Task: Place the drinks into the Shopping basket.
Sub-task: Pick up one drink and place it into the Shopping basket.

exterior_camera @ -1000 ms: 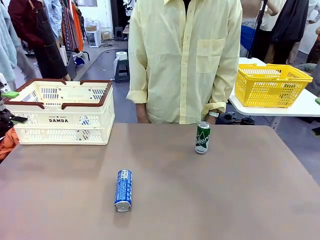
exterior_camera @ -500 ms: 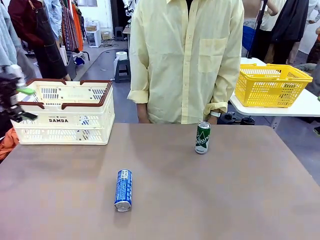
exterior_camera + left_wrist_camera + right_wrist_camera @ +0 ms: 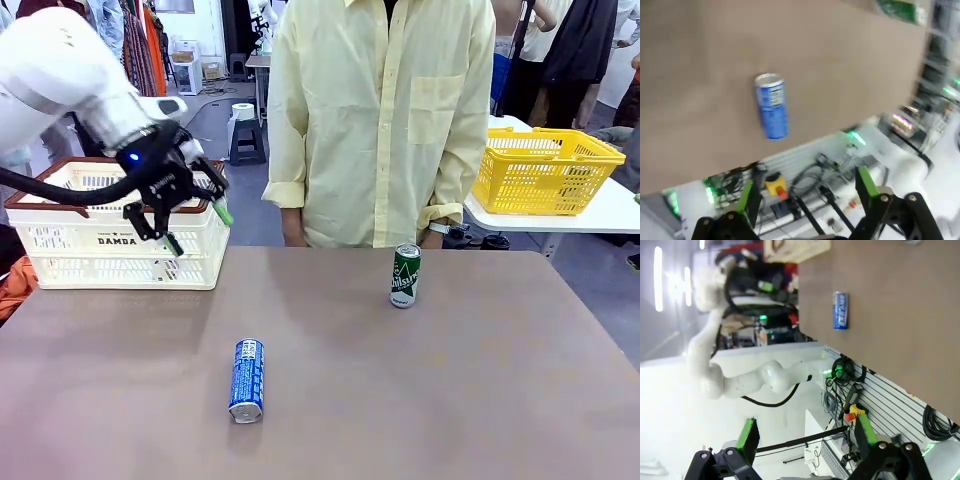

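The slim blue metal can (image 3: 247, 380), lying at five o'clock from the spread, empty fingers of the left gripper (image 3: 198, 228), may be rolled away if nudged off-centre.

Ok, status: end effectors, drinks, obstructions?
Left end effector open, empty, by Shopping basket. Right end effector open, empty. Blue can lying, green can upright, on table. Person behind green can.

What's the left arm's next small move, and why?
Probably lower the left pincer straight down: the blue can lies on its side on the table, nearest that arm, and the pincer hangs open and empty by the Shopping basket.
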`<state>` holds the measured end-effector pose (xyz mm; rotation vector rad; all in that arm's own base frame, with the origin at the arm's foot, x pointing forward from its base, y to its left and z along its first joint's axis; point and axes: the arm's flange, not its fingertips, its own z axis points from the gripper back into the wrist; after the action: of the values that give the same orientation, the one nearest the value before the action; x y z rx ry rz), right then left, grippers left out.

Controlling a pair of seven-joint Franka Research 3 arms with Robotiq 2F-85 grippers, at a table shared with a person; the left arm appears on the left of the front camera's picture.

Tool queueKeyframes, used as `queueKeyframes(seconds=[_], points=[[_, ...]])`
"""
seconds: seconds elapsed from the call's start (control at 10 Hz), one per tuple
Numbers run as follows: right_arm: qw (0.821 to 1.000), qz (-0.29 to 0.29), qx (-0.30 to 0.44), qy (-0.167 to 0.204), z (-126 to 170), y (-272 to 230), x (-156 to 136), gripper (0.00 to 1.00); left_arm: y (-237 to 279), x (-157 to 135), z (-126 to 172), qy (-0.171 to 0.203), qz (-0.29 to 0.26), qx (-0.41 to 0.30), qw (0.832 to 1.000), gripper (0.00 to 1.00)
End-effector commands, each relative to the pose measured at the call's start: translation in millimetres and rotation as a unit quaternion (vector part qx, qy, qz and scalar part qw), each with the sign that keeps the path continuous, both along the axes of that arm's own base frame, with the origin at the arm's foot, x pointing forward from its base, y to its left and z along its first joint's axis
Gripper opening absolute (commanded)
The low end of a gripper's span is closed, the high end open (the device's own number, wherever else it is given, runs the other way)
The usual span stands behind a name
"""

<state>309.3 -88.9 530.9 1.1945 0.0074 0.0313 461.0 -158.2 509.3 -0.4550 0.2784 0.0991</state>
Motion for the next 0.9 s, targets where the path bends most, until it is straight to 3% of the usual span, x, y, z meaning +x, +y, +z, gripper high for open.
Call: queueKeyframes(seconds=[0.0,0.1,0.3,0.4,0.8], points=[[1.000,0.008,-0.006,-0.006,0,-3,-2,1.00,-3,-44,-5,0.002,0.026,0.127,0.992,1.00],[1.000,0.008,-0.006,-0.006,0,-3,-2,1.00,-15,-59,-4,-0.033,0.003,0.146,0.989,1.00],[1.000,0.008,-0.006,-0.006,0,-3,-2,1.00,-29,-76,-4,-0.070,-0.033,0.136,0.988,1.00],[1.000,0.008,-0.006,-0.006,0,-3,-2,1.00,-21,-57,-5,-0.028,-0.002,0.144,0.989,1.00],[1.000,0.008,-0.006,-0.006,0,-3,-2,1.00,-23,-64,-6,-0.033,-0.009,0.147,0.988,1.00]])
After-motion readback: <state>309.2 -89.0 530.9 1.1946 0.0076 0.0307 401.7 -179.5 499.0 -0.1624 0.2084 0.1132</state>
